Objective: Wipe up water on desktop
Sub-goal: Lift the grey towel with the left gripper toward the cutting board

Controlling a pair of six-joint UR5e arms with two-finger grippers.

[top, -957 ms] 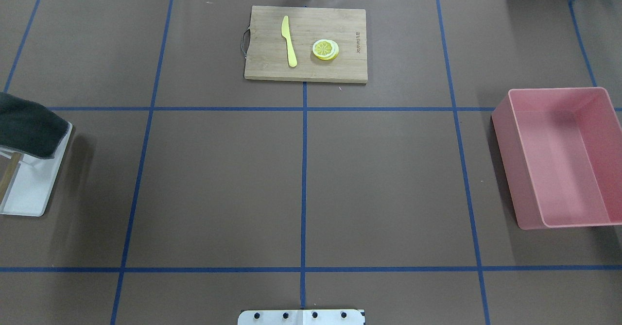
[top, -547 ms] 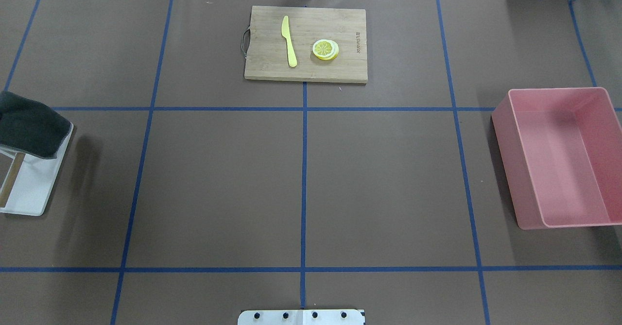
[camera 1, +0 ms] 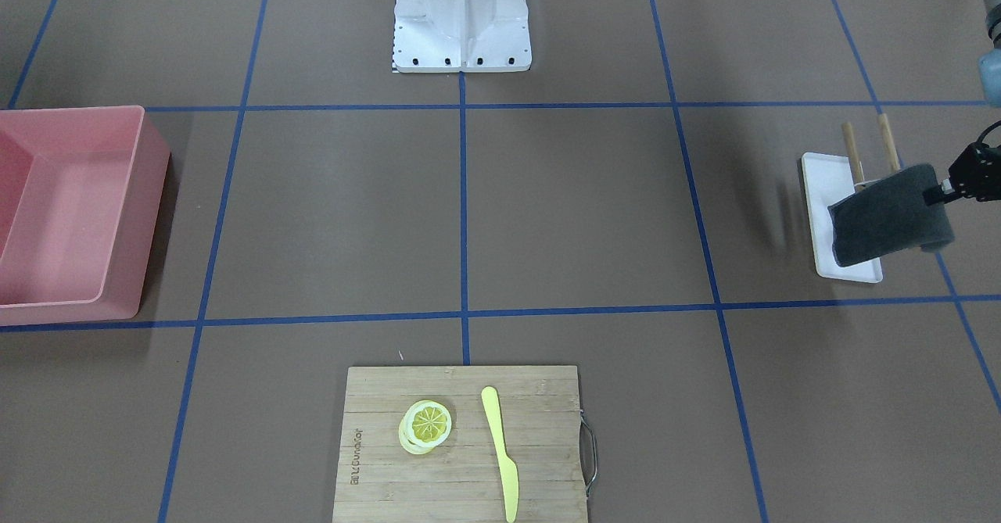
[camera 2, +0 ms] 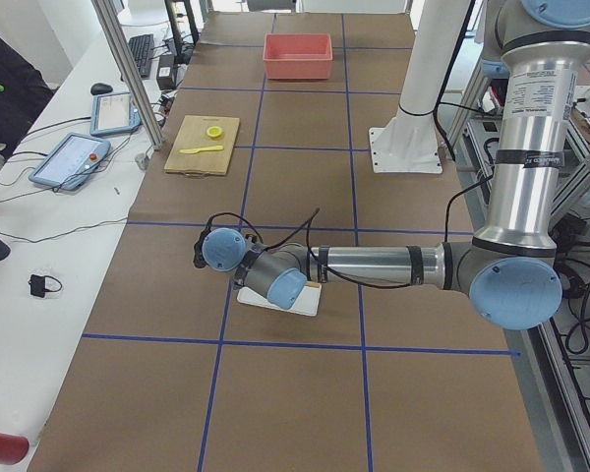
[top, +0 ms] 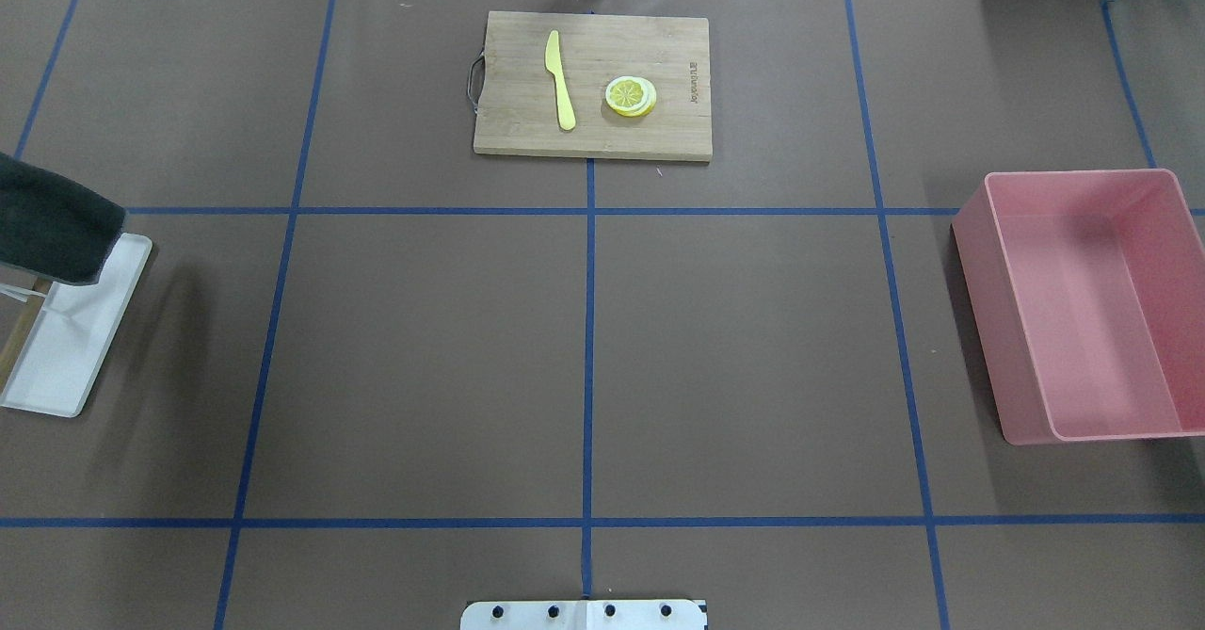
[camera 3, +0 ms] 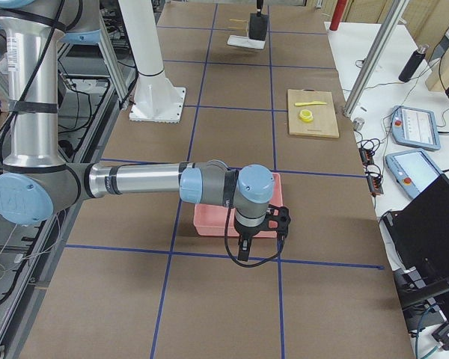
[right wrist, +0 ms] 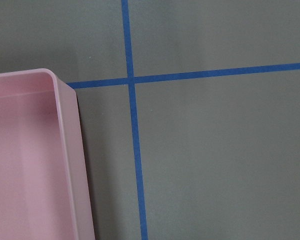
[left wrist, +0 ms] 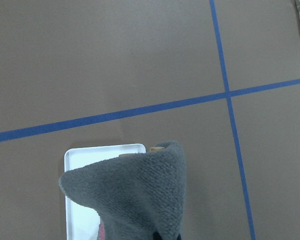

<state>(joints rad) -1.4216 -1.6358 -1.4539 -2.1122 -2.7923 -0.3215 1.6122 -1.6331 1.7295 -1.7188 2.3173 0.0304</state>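
The desktop (top: 424,357) is a matte brown surface with a blue tape grid; I see no water on it. My left gripper (camera 1: 938,192) is shut on one end of a dark grey cloth (camera 1: 887,216), which hangs above a white tray (camera 1: 825,187) at the table's left side. The cloth (top: 52,230) and the tray (top: 80,338) show at the left edge of the overhead view, and the cloth (left wrist: 135,195) fills the bottom of the left wrist view. My right gripper (camera 3: 258,238) hangs by the pink bin (camera 3: 217,221); it is wide open.
A bamboo cutting board (top: 593,136) with a yellow knife (top: 560,79) and a lemon slice (top: 630,96) lies at the far middle. The pink bin (top: 984,310) stands at the right. Two wooden rods lie level over the white tray.
The cloth has moved higher above the table in my left gripper, and more of the white tray shows below it.
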